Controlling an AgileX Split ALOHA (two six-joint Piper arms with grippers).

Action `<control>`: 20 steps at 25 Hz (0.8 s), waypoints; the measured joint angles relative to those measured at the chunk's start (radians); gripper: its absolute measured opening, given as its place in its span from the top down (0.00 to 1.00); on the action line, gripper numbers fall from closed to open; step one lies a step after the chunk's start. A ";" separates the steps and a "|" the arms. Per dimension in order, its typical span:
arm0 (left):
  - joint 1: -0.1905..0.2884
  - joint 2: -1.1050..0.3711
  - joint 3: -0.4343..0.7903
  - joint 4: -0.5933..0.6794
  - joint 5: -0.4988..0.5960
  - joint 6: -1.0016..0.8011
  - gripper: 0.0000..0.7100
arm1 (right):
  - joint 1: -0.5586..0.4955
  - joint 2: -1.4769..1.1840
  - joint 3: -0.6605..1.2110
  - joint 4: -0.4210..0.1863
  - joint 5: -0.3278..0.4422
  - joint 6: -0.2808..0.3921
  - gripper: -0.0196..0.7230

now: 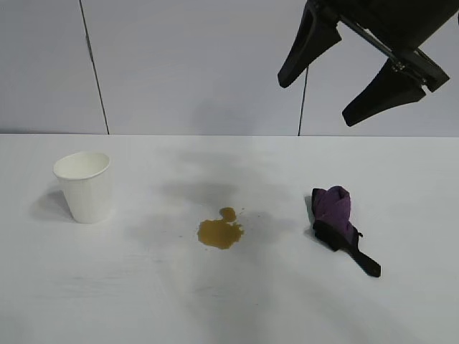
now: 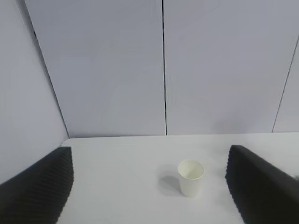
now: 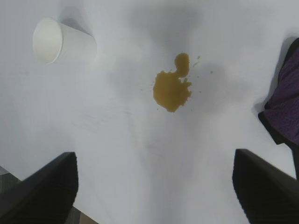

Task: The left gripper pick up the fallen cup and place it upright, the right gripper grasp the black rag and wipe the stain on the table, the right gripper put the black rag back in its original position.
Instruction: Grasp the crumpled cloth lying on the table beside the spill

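Cup [image 1: 84, 185]: you are looking at a plain white paper cup that is standing upright, mouth up, on the left part of the table [image 1: 107, 301], well apart from everything else; nothing is touching it.

Stain [image 1: 221, 231]: an amber-brown blotch with a smaller blob joined at its far edge is sitting near the middle of the table, between the cup and the rag. It is lying unwiped.

Black rag [image 1: 337, 222]: a purple bundle with black edging is resting on the right part of the table, its thin black strip trailing toward the near edge. No gripper is touching it.

Right gripper [image 1: 344, 75]: you are seeing it hanging high over the right side, above the rag and in front of the grey wall, tilted downward. Its two black fingers are standing wide apart and holding nothing. Its wrist view is looking down on the stain, with the cup and the rag at opposite edges.

Left gripper [image 2: 149, 184]: you are finding it only in its own wrist view, pointing level across the table toward the cup, which is showing between its fingers [image 2: 37, 191] but farther off. The fingers are spread wide and gripping nothing.
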 joint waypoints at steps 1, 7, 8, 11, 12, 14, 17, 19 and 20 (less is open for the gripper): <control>0.000 -0.031 0.030 0.001 0.000 -0.006 0.10 | 0.000 0.000 0.000 0.000 0.000 0.000 0.14; 0.000 -0.136 0.315 0.021 0.003 -0.014 0.10 | 0.000 0.000 0.000 -0.008 0.002 0.000 0.14; 0.000 -0.135 0.373 0.025 0.003 -0.016 0.10 | 0.000 0.000 0.000 -0.011 0.003 0.000 0.14; 0.000 -0.137 0.506 0.031 0.000 -0.016 0.10 | 0.000 0.000 0.000 -0.017 0.003 0.000 0.14; 0.000 -0.137 0.543 0.033 -0.001 -0.016 0.10 | 0.000 0.000 0.000 -0.018 0.003 0.000 0.14; 0.000 -0.137 0.597 0.049 -0.018 -0.016 0.10 | 0.000 0.000 0.000 -0.018 0.006 0.000 0.14; -0.006 -0.137 0.652 0.065 -0.048 -0.016 0.10 | 0.000 0.000 0.000 -0.018 0.007 0.000 0.14; -0.020 -0.137 0.682 0.078 -0.073 -0.016 0.10 | 0.000 0.000 0.000 -0.018 0.008 0.000 0.14; -0.025 -0.137 0.700 0.084 -0.085 -0.016 0.10 | 0.000 0.000 0.000 -0.018 0.008 0.000 0.14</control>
